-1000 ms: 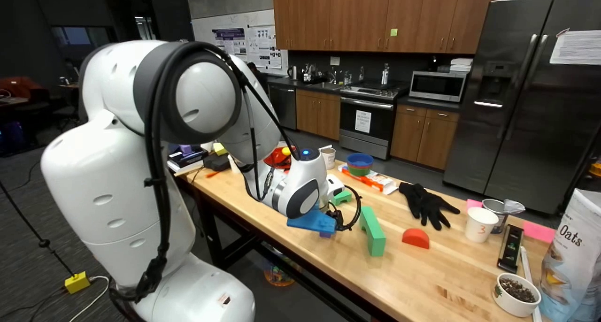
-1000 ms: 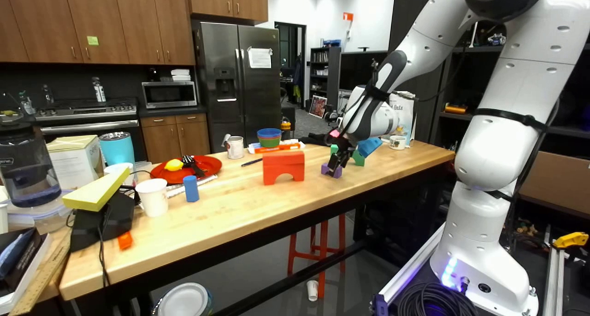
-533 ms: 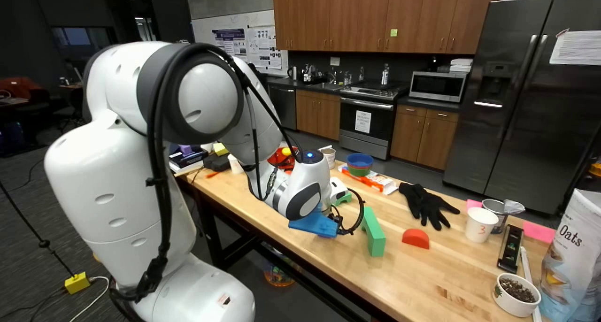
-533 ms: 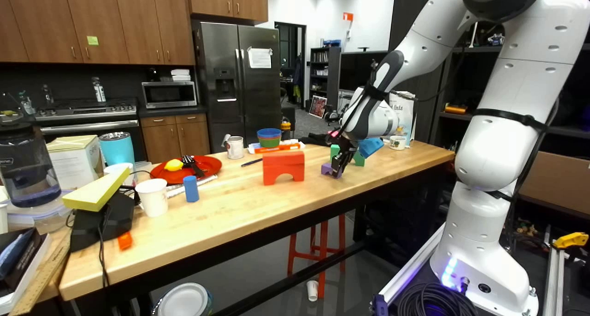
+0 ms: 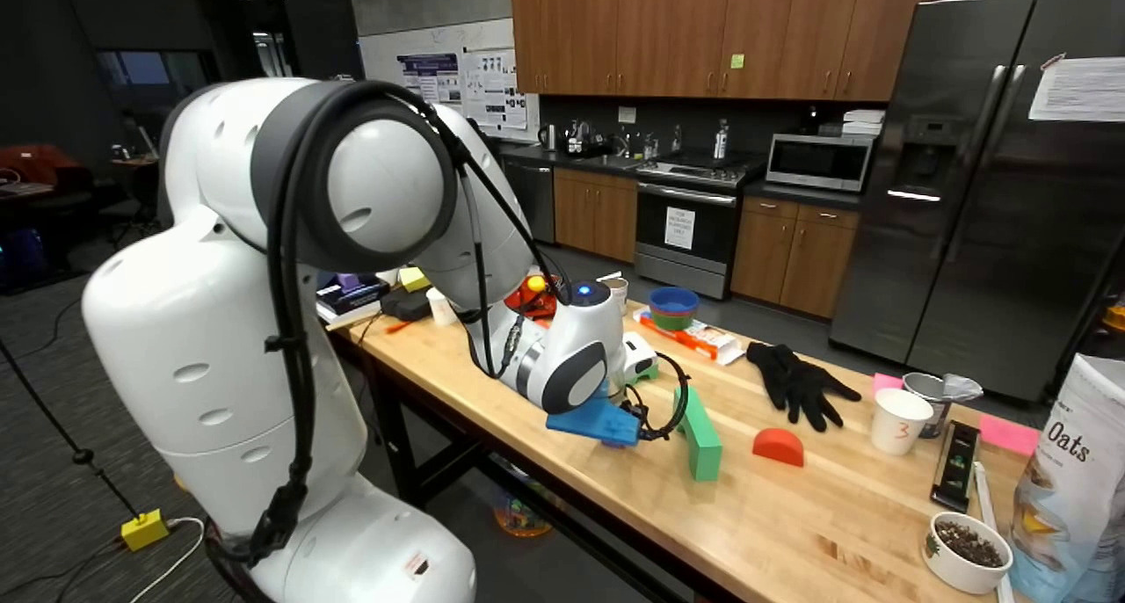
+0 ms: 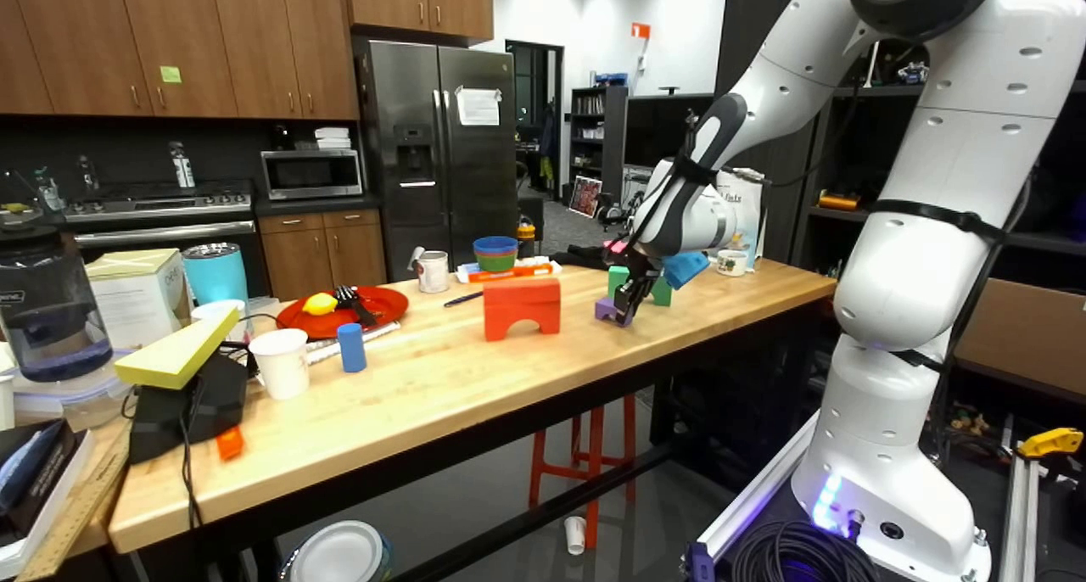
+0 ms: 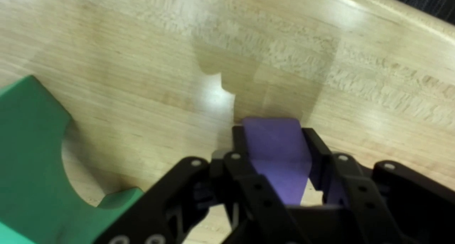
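One purple block [image 7: 276, 144] is gripped by opposite sides between the jaws, near the robot-side long edge of the desk [image 7: 142, 84], a green arch [image 7: 30, 155] nearby.

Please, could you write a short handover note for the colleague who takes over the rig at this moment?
Pincer: shut on the purple block.
Things: in the wrist view, a green arch block is at the picture's left, apart from the purple one; an exterior view shows a red arch block upright on the table.
Done: the purple block is gripped.
Left: it looks not yet lifted off the table.
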{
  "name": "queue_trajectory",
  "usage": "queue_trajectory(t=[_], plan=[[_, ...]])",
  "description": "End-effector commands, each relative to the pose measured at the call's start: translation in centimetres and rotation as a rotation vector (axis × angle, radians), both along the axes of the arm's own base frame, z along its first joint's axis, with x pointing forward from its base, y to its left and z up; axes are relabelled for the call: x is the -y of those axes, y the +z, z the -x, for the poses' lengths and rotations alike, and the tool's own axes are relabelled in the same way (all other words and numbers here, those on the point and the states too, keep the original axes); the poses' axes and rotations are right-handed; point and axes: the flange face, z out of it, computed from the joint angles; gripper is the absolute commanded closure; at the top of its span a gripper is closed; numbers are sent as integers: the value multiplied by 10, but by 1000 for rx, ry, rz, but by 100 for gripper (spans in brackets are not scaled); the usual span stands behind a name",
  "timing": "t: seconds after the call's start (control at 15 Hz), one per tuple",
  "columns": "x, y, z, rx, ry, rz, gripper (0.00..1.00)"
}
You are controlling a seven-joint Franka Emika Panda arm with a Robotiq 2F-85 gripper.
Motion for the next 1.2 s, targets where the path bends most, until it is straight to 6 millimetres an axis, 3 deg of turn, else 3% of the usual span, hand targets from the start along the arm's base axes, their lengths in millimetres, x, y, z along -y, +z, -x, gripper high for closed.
queue_trajectory(t=[0.0, 0.33, 0.8, 1.13], plan=[[7, 13, 2, -5, 28, 49, 84], [10, 40, 14, -19, 80, 179, 84], [-6, 89, 23, -6, 102, 274, 84], [-5, 98, 24, -4, 93, 248, 84]])
